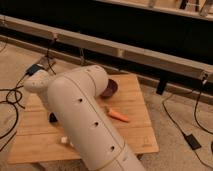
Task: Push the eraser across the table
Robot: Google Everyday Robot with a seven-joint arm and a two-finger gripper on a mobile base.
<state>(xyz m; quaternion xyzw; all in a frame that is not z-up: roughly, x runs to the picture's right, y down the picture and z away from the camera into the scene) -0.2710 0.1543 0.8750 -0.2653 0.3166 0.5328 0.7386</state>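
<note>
Wooden plank table (136,134) sits in the middle of the shot, and honestly most of it is blocked by the robot's big white arm (85,125). The arm comes in from the near edge and runs diagonally up to a rounded joint over the left side of the table.

The eraser (52,117) is just a small black bit poking out from behind the arm's left edge, on the left half of the table, about midway between the near and far edges. Only part of it shows, the rest is behind the arm.

The gripper is somewhere behind that fat arm segment, so I can't see it at all. It's wide open, but I can't tell if it's touching anything.

Other stuff on the table:
- an orange carrot (119,115) lying flat right of the arm, roughly centre-right, tip pointing right
- a dark maroon bowl (110,89) at the far side, half hidden by the arm
- a tiny pale thing (64,140) near the front edge on the left, right against the arm's outline, can't make out what it is

Off the table, black cables (11,97) loop over the floor on the left, and a black power brick (192,141) lies on the floor to the right. A long metal rail (130,51) runs along the dark wall at the far side.
</note>
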